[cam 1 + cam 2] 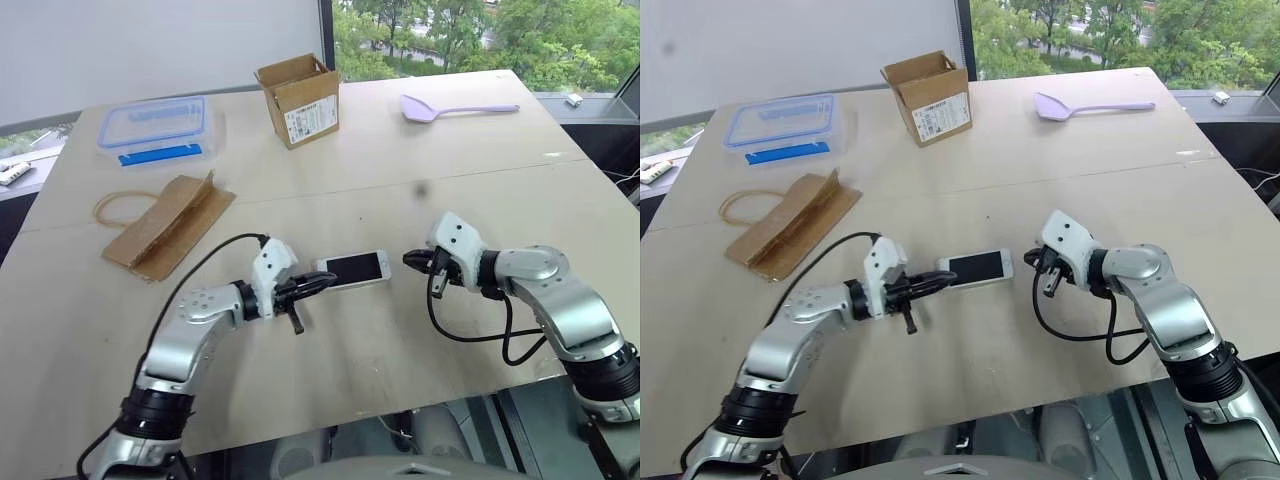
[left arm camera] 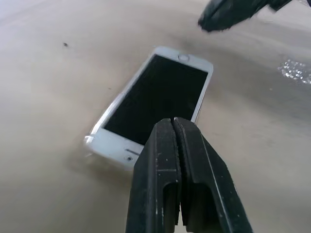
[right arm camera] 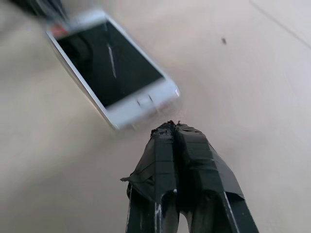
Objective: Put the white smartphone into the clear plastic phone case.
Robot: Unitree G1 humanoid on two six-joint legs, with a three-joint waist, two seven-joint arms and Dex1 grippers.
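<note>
Since both hands sit at the two short ends of the white smartphone point(image 1: 352, 268), it looks like they mean to nudge or steady it from each side. The phone lies flat, screen up, on the worktop point(image 1: 400, 160). A thin clear rim seems to hug its near edge, which may be the clear plastic phone case point(image 2: 88, 141), but that is hard to tell. The left hand point(image 1: 322, 284) is shut tight, its tips at the phone's end, holding nothing. The right hand point(image 1: 410, 260) is shut and empty, just beside the other end.

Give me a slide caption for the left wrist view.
Shut left claw over the near end of the white smartphone, lying screen-up on the table.
</note>
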